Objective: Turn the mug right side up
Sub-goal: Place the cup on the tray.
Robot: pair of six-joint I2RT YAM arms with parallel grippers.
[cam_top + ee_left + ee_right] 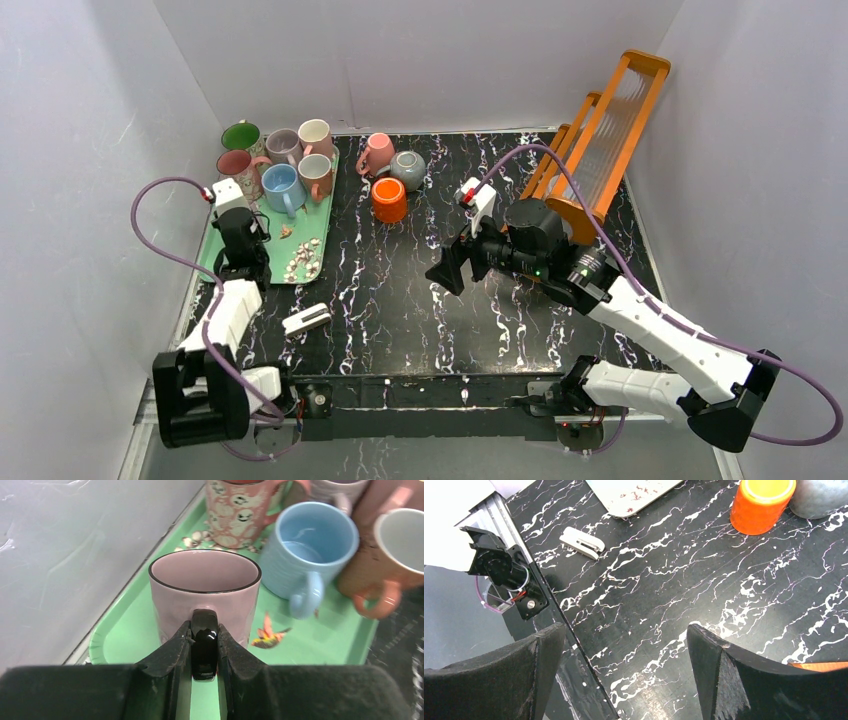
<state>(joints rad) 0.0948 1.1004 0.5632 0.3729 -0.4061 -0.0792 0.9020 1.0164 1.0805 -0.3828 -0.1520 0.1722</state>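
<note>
Two tools — left tool (204, 630) clenched on the handle (204, 647) of the upright pink mug (205, 592), right tool (624, 630) spread wide.

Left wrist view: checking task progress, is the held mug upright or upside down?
Upright: the pink mug shows its open mouth facing up, the green tray beneath, its handle pinched by the left end effector.

Mugs (283, 185) stand on the tray (305, 222); three more mugs (390, 200) sit right of it.
</note>
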